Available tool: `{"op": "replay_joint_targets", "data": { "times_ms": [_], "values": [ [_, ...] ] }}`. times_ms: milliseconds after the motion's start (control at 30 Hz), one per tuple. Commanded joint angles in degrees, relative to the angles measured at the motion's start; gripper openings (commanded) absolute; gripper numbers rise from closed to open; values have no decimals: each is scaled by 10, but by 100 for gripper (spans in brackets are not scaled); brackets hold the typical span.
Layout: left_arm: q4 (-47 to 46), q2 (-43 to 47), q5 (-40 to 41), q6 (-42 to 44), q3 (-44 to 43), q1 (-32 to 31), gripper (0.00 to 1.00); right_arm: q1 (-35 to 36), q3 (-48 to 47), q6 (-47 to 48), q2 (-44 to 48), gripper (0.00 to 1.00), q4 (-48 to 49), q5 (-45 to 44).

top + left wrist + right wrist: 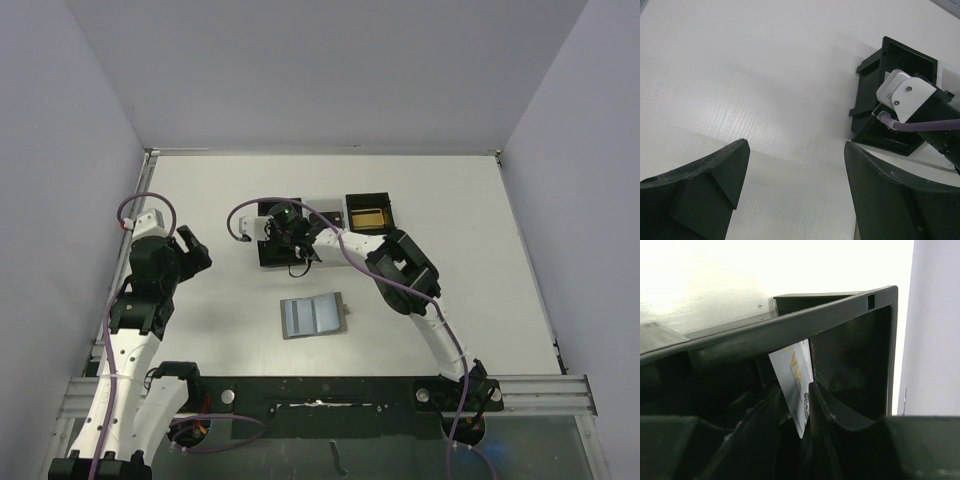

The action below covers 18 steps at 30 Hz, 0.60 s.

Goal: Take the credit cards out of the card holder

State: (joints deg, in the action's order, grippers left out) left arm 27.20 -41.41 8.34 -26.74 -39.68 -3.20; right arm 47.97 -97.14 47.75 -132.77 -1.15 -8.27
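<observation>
The left gripper hangs with its jaws spread wide, empty. The right gripper is down in the black tray, a credit card between its fingers; I cannot tell if they pinch it. Let go tilted, the credit card could lean on the wall. The card holder lies open nearby. Only the right wrist view shows the credit card.
</observation>
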Motion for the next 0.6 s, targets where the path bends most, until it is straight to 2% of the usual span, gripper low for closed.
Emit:
{"op": "replay_joint_targets", "data": {
  "times_ms": [0,267,567],
  "values": [
    [-32,-3,-13,7,-1,4,76,-6,-29,-13,21,32,-10,6],
    [-33,-9,-18,8,0,4,76,-16,-50,-36,27,49,-37,35],
    [-33,-27,-27,10,-2,4,76,-21,-77,-74,19,55,-67,61]
  ]
}}
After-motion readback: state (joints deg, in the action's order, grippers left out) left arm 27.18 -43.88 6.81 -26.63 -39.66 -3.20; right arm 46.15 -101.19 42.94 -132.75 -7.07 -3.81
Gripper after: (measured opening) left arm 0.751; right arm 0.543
